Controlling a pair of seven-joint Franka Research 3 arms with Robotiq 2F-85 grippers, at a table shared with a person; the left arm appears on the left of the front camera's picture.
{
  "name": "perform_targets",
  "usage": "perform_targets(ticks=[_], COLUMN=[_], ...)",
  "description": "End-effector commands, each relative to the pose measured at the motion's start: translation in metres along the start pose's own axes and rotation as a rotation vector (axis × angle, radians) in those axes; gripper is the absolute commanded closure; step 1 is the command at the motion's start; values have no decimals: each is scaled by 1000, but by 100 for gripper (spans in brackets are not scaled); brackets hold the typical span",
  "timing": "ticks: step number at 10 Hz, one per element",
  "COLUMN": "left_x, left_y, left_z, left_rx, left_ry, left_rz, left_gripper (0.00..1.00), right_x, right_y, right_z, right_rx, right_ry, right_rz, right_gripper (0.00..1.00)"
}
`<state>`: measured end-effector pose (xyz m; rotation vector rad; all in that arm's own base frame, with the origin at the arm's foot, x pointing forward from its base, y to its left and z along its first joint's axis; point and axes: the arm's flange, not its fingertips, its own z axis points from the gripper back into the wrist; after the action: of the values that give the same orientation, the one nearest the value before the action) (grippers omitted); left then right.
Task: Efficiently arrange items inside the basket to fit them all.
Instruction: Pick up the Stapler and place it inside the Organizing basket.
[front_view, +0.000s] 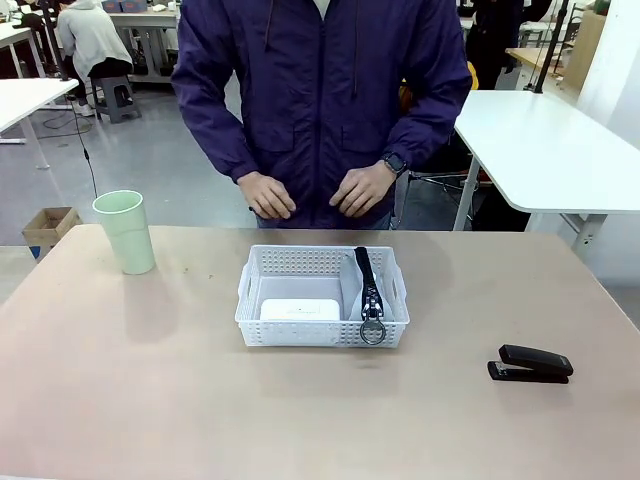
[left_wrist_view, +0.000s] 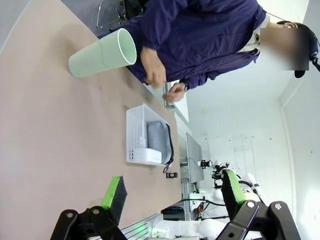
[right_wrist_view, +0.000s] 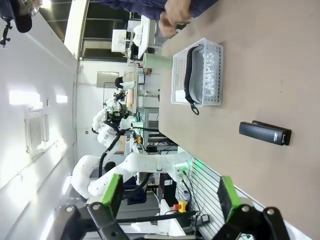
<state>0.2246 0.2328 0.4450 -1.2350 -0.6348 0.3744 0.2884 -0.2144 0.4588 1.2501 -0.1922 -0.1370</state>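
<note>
Beige laminate worktop (front_view: 180, 400) carries the white perforated basket (front_view: 320, 334) at about its centre, one long side towards the robot.

Inside the basket:
- The grey zip pouch (front_view: 350, 285) stands on edge along the right-hand end, with its black zipper band uppermost.
- Its metal ring (front_view: 373, 332) hangs over the near rim, against the outside of the front wall.
- The white flat box (front_view: 300, 310) lies in the near left part, against the front wall and just beside the pouch.

Outside the basket:
- The black stapler (front_view: 530, 364) lies flat on the worktop to the right and nearer the robot, well apart from the basket.
- The pale green cup (front_view: 125, 232) stands upright, mouth up, near the far left edge, also well apart from the basket.

A person in a purple jacket (front_view: 320, 90) stands at the far side. One hand (front_view: 268, 194) and the other hand (front_view: 364, 189) are held with fingers curled in front of the body, beyond the far edge.

The left pincer (left_wrist_view: 172, 192) hangs above the worktop with its jaws wide apart and its green pads (left_wrist_view: 114, 192) gripping nothing. In its wrist view the cup and basket lie farther off.

The right pincer (right_wrist_view: 170, 195) also has its jaws wide apart and holds nothing. In its wrist view the stapler and basket lie beyond it, well apart from its fingers.
</note>
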Motion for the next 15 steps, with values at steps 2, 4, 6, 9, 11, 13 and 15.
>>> perform_targets(ticks=[2,4,6,9,11,13,15], left_x=[1,1,1,1,1,1,1], left_y=[-1,-1,-1,-1,-1,-1,-1], left_z=[1,1,1,1,1,1,1], left_rx=[-20,-20,-20,-20,-20,-20,-20], left_ry=[-7,-7,-7,-7,-7,-7,-7], left_rz=[-19,-19,-19,-19,-19,-19,-19], left_gripper=[0,0,0,0,0,0,0], right_x=[2,0,-21,-52,-70,-72,-63], right_y=[2,0,31,43,27,12,2], right_z=[4,0,-58,-144,-193,-233,-250], right_rx=[13,0,-309,-604,-740,-806,-849], right_ry=[1,0,62,219,281,357,494], right_rz=[20,0,301,685,962,1150,1164], right_gripper=[0,0,0,0,0,0,0])
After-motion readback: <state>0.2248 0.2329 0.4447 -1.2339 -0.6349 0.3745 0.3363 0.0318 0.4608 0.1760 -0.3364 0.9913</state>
